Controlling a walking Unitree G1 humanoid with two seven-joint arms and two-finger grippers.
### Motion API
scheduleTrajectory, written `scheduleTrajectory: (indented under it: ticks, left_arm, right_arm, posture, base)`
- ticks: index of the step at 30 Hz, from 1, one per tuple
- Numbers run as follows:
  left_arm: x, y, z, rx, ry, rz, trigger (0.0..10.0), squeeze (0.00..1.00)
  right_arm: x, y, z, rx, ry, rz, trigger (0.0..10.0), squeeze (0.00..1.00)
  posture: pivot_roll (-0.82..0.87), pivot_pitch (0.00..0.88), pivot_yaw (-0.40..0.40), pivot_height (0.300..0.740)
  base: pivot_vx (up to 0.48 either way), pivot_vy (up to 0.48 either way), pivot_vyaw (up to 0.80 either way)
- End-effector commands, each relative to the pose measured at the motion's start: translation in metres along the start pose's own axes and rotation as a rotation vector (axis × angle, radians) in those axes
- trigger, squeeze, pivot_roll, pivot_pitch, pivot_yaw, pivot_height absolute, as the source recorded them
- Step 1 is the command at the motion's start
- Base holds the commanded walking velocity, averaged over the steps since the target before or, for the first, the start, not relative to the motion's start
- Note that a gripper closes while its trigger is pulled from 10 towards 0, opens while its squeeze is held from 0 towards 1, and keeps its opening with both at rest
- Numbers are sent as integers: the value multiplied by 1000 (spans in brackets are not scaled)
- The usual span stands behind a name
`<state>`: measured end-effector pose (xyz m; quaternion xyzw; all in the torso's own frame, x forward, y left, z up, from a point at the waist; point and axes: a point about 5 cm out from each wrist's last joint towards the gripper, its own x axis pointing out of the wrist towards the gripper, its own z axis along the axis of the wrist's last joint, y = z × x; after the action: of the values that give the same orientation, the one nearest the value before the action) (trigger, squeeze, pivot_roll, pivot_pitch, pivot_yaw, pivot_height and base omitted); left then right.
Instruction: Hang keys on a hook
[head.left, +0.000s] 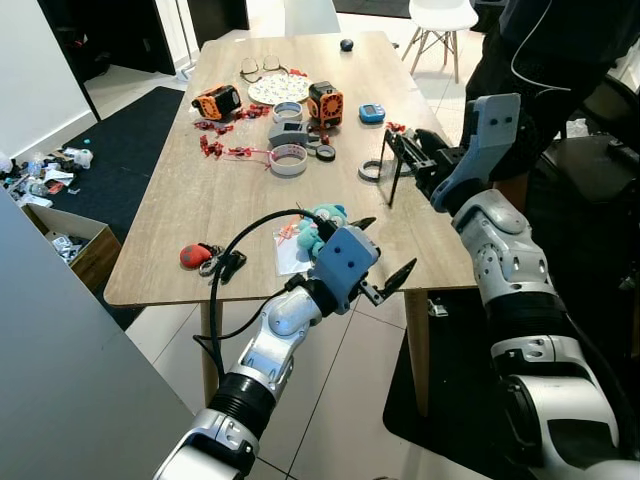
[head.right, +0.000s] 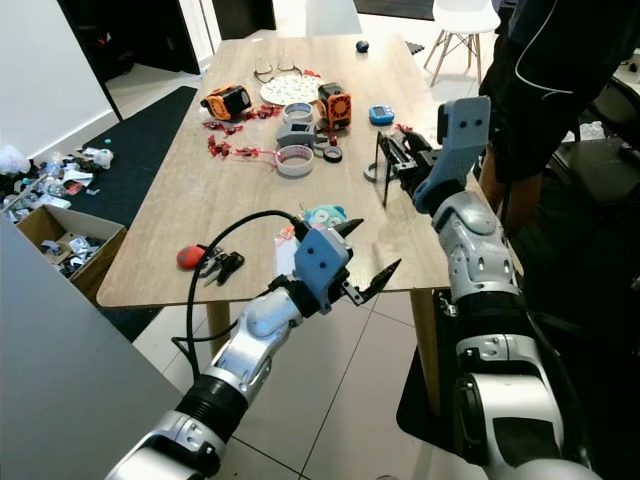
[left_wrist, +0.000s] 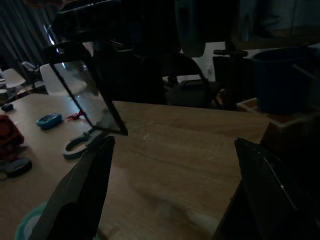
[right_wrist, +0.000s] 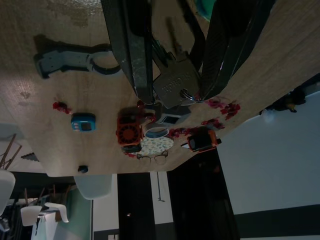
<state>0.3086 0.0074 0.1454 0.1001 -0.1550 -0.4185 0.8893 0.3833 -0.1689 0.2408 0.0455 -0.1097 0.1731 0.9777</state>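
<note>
The right gripper has its jaws pinched on a silver key on a ring, held above the pale wooden counter, presumably for carrying to a hook. The left gripper hangs near the counter's front edge, jaws wide, probably waiting, beside a teal plush toy.

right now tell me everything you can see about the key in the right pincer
The key is silver metal with a broad flat head bearing faint embossed lettering and a small ring at its lower corner. Its blade runs up between the fingers and is mostly hidden. The right pincer is shut on it, both black fingers pressing the head's sides, holding it above the wooden table.
</note>
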Motion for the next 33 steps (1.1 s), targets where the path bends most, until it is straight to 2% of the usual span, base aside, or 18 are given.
scheduleTrajectory:
  ticks: [1, 5, 8, 13, 15, 20, 23, 27, 28, 29, 32, 33]
  left_arm:
    - [-3, -1, -10, 17, 61, 1, 10000, 0]
    - [-6, 9, -15, 20, 96, 67, 10000, 0]
    - [-8, 12, -16, -39, 83, 76, 10000, 0]
    - [-11, 18, -18, -29, 99, 102, 10000, 0]
    - [-17, 33, -24, -6, 134, 156, 10000, 0]
    - [-25, 45, -29, 7, 166, 202, 10000, 0]
    - [-41, 63, -37, 41, 225, 247, 10000, 0]
    - [-48, 68, -42, 55, 254, 257, 10000, 0]
    - [-53, 69, -45, 54, 270, 262, 10000, 0]
    - [-57, 70, -48, 57, 282, 265, 10000, 0]
    - [-60, 69, -51, 56, 292, 267, 10000, 0]
    - [-61, 69, -52, 56, 296, 268, 10000, 0]
  right_arm:
    - [0, 2, 0, -10, 12, 12, 10000, 0]
    - [-2, -6, 0, -26, 21, -22, 10000, 0]
    - [-4, -11, 0, -37, 26, -40, 10000, 0]
    - [-5, -14, 0, -40, 30, -50, 10000, 0]
    - [-7, -17, 1, -58, 28, -67, 10000, 0]
    - [-9, -20, 2, -62, 26, -72, 10000, 0]
    - [-12, -24, 3, -62, 25, -79, 10000, 0]
    - [-13, -25, 3, -62, 20, -81, 10000, 0]
    - [-14, -25, 4, -60, 2, -76, 2784, 0]
    - [-14, -24, 4, -63, -1, -66, 0, 0]
    - [-15, -22, 3, -68, 3, -57, 0, 0]
    - [-14, -23, 2, -75, 13, -69, 2431, 0]
  posture:
    - [-79, 53, 58, 740]
    - [-79, 53, 59, 740]
    - [-80, 52, 59, 740]
    - [-81, 51, 60, 740]
    - [-84, 51, 63, 740]
    - [-86, 51, 62, 740]
    - [-85, 51, 60, 740]
    - [-85, 51, 60, 740]
    - [-86, 51, 61, 740]
    - [-86, 51, 61, 740]
    - [-86, 51, 61, 740]
    - [-86, 51, 61, 740]
  base:
    - [0, 0, 0]
    - [0, 0, 0]
    - [0, 0, 0]
    - [0, 0, 0]
    - [0, 0, 0]
    - [0, 0, 0]
    - [0, 0, 0]
    - [0, 0, 0]
    - [0, 0, 0]
    - [0, 0, 0]
    - [0, 0, 0]
    - [0, 0, 0]
